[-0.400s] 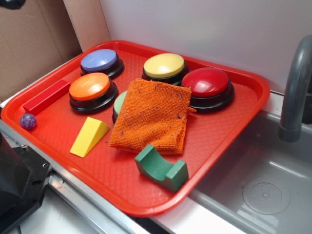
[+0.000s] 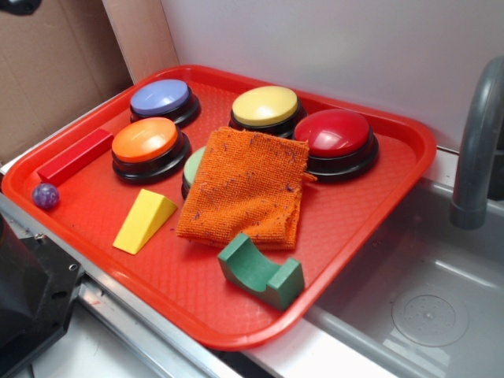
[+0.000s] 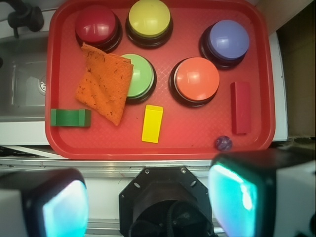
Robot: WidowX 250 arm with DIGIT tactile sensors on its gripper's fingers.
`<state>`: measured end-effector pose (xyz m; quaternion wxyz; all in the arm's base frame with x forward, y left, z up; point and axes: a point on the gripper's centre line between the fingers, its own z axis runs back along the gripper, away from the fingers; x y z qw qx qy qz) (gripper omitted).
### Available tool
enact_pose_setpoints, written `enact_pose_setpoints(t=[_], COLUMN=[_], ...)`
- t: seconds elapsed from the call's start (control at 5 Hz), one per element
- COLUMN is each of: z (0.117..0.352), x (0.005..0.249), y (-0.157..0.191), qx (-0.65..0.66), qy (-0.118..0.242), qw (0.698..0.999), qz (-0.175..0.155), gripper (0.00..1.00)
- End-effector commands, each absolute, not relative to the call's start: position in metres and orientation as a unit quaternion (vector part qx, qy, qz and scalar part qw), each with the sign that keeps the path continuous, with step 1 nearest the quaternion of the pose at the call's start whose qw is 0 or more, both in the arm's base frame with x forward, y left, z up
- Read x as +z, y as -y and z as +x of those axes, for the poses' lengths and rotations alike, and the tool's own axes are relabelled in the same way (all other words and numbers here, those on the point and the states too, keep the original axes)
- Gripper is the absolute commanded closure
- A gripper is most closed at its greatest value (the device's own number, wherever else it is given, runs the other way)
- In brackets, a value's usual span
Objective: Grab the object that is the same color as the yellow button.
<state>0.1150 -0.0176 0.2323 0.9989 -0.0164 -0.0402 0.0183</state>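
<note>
The fingers [image 3: 148, 205] hang spread wide and empty, well back from the tray [image 3: 163, 147]. The wedge [image 3: 152, 123] lies flat just in front of the orange button [image 3: 197, 79], with the cloth [image 3: 104, 83] beside it. Its sloped top may let the pads slide off, and a careless descent could catch the cloth or press that button.

The gripper [image 3: 148, 197] hangs up high, pointing down, its two fingers [image 3: 242, 197] wide apart, holding nothing.
</note>
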Motion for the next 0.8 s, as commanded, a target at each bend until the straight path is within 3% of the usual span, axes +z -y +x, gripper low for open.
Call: enact_pose_setpoints(t=[0.0, 0.6], z=[0.132, 0.157], x=[0.206, 0.115], y=[0.023, 0.021], qx=[0.047, 0.076], qy=[0.102, 0.126], qw=[0.994, 0.989], qz=[-0.010, -0.027], gripper=[0.00, 0.00])
